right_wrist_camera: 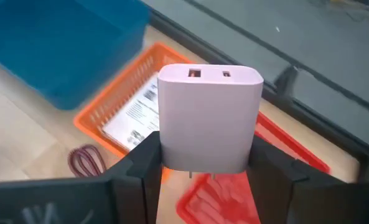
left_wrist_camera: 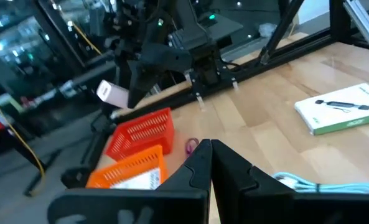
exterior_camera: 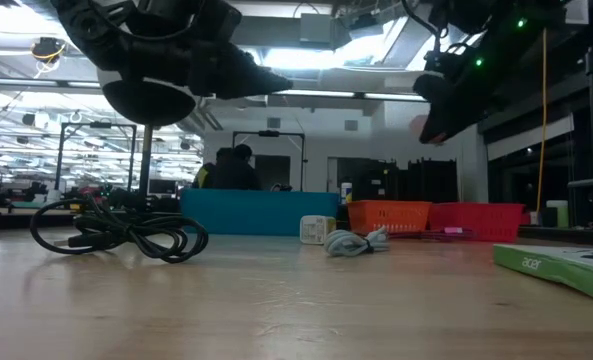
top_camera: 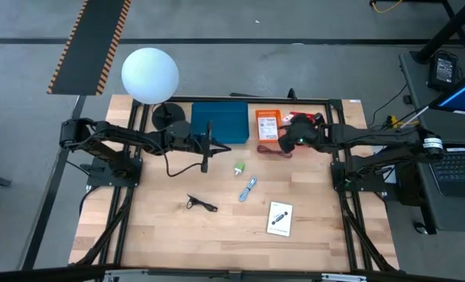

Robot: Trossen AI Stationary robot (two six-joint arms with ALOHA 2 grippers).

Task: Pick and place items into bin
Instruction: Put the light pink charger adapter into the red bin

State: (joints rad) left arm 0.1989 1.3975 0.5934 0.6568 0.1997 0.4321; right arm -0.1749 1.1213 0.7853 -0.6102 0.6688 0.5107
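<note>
My right gripper (right_wrist_camera: 210,163) is shut on the pink block (right_wrist_camera: 209,118), up in the air over the orange basket (right_wrist_camera: 119,102) and the red basket (right_wrist_camera: 224,193) near the table's far edge. My left gripper (left_wrist_camera: 210,163) is shut and empty, raised beside the blue bin (top_camera: 220,124). One white card (right_wrist_camera: 134,118) lies in the orange basket. On the table lie the red cord (top_camera: 268,151), green lump (top_camera: 238,168), bundled light-blue cable (top_camera: 248,188), black cable piece (top_camera: 201,204) and a flat white and green box. My right gripper pinches the pink block between its two fingers, one on each narrow side, at the block's lower half (right_wrist_camera: 172,152). The fingers reach in from the table's right, slanting down. The block is lifted clear and upright, with its two ports facing the wrist camera.
A white globe lamp (top_camera: 150,74) stands at the far left corner on a dark round base (top_camera: 168,116). A dark frame rail (top_camera: 256,100) runs along the far edge. Bare wood (top_camera: 161,235) lies at the near left of the table.
</note>
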